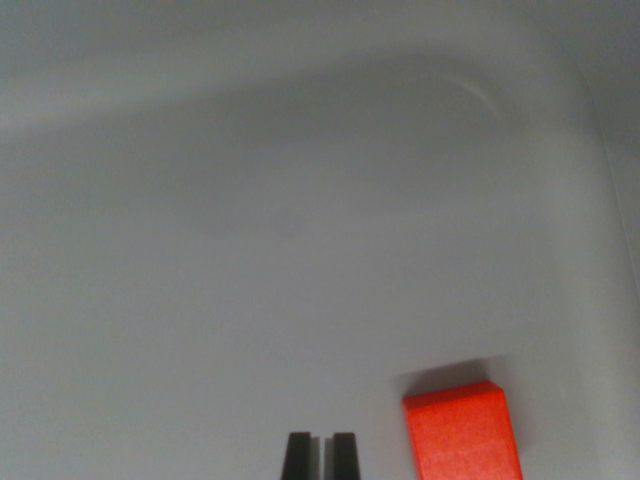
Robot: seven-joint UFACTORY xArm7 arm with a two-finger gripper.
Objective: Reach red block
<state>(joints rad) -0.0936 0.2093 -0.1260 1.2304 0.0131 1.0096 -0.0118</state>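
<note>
**Red block sits just off the pincer tips, not yet between them**

Your wrist view looks down into a pale grey-white tray [300,200] with a smooth, bare floor and a rounded wall that curves across the top and runs down the wrist view's right.

At the bottom edge you can see the pincer [320,455]: two dark fingertips [297,457] standing side by side with only a thin sliver of light between them. So the jaws are drawn together, nearly touching, and they hold nothing. Only the very ends of the tips show, so you cannot see how the rest of the fingers sit.

The red block [462,432] lies to the wrist view's right of the pincer, close beside it but clearly apart, with a strip of bare tray floor between the nearer fingertip and the block's edge. It rests flat on the floor and is turned slightly, so its far edge slopes a little. A soft shadow falls just beyond that far edge. The block's lower part is cut off by the bottom of the frame, so you cannot tell its full length.

The picture is somewhat soft, and the faint round mark on the floor ahead of the pincer may only be a smudge or a moulding mark.
</note>
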